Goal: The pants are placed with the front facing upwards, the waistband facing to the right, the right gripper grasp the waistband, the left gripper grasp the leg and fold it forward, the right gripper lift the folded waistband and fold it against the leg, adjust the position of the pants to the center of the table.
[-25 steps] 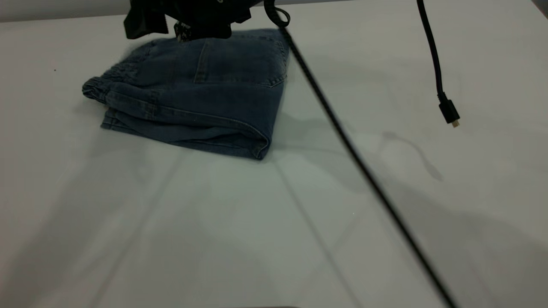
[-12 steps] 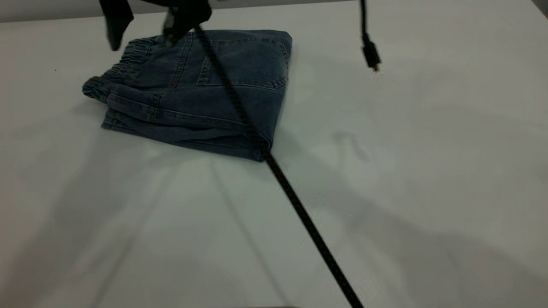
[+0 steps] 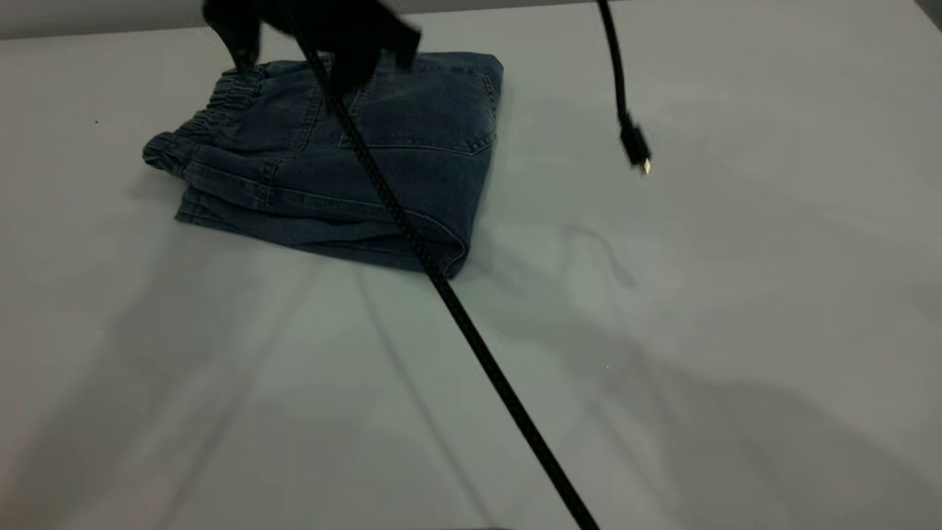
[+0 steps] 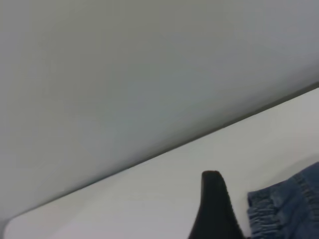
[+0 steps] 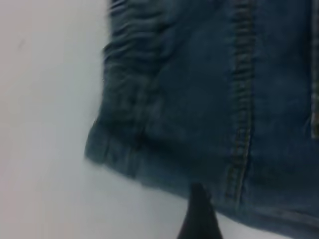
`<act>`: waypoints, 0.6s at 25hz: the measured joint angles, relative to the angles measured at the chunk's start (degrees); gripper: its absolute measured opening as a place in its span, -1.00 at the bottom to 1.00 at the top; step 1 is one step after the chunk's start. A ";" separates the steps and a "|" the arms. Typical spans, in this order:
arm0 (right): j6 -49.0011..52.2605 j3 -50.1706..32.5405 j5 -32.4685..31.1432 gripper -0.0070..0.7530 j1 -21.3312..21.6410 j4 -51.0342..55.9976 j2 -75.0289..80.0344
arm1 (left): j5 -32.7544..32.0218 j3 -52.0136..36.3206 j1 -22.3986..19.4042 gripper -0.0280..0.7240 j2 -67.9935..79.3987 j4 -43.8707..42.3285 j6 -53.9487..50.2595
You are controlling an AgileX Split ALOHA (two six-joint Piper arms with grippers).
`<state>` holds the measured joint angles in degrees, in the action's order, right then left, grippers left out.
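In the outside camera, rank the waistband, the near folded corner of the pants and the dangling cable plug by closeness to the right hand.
1. The waistband, just below the right hand, at the view's left.
2. The folded corner, nearer the camera, lower in the view.
3. The cable plug, hanging far off at the view's right.

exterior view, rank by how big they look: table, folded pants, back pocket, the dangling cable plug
Largest to smallest, as they look:
1. The table, filling nearly the whole view.
2. The pants, a folded bundle.
3. The back pocket, one patch on the pants.
4. The cable plug, though it hangs nearer the camera, so its true size is unsure.
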<state>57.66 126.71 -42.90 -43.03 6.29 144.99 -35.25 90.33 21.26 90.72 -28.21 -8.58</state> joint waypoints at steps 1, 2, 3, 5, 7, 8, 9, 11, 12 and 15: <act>4.39 0.00 0.71 0.23 0.41 0.38 1.01 | 0.00 0.00 0.00 0.29 0.00 0.76 0.01; 7.90 0.00 1.51 0.23 0.88 0.56 1.88 | 0.00 0.00 0.00 0.29 0.00 1.30 -0.01; 11.66 0.00 2.24 0.23 1.23 0.76 2.94 | -0.04 0.00 0.00 0.29 0.00 1.93 -0.01; 16.68 0.00 3.33 0.22 1.98 0.85 4.80 | -0.04 0.00 0.00 0.29 0.00 2.74 -0.06; 18.08 0.00 3.13 0.20 2.38 1.19 5.93 | -0.04 0.00 0.00 0.29 0.00 3.01 -0.06; 18.02 0.00 2.42 0.18 2.45 1.17 6.30 | -0.04 0.00 0.00 0.29 0.00 3.01 -0.06; 17.72 0.00 1.50 0.16 2.45 1.17 6.44 | -0.06 0.00 0.00 0.29 0.00 3.01 -0.06; 15.60 0.14 -0.60 0.14 2.45 1.17 6.87 | -0.11 0.00 0.00 0.29 0.00 3.01 -0.06; 14.09 0.37 -1.71 0.13 2.45 1.17 7.13 | -0.11 0.00 0.00 0.29 0.00 3.01 -0.06; 8.94 0.58 -5.51 0.12 2.45 1.17 7.89 | -0.25 0.00 0.00 0.29 0.00 3.01 -0.06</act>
<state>66.60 127.29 -48.41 -40.58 7.46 152.88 -35.50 90.33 21.26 90.72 -25.20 -8.64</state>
